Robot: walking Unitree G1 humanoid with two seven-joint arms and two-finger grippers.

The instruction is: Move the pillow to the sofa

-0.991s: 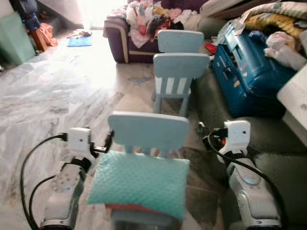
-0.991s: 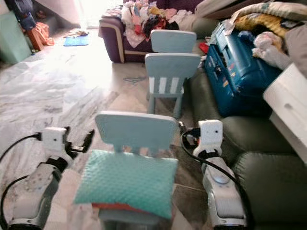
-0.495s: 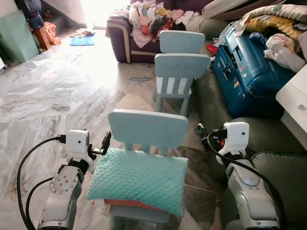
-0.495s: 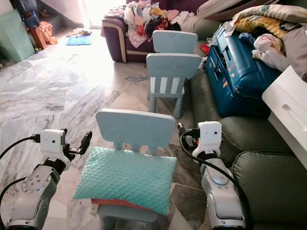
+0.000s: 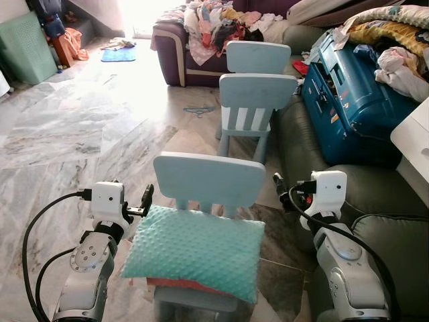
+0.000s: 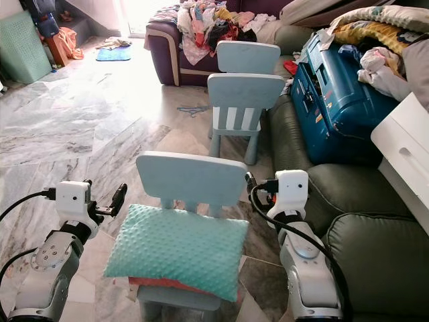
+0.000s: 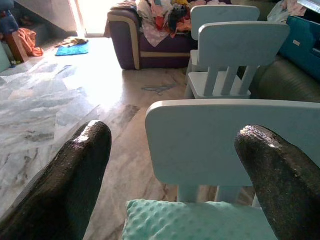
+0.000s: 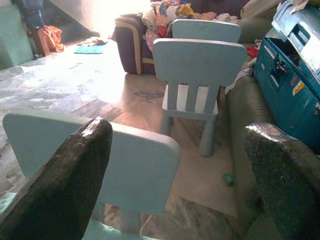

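Pillow point(image 5: 194, 251) is lying on the small blue chair point(image 5: 209, 184), appearing soft, light and squashy, best pinched at both side edges, while left gripper point(image 5: 145, 201) and right gripper point(image 5: 278, 184) are flanking it, jaws open and empty.

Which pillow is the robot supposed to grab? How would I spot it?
Find the three small pale blue chairs in a row on the marble floor. The nearest chair, between the left gripper and right gripper, holds the pillow. It is mint green with a bumpy dotted surface.
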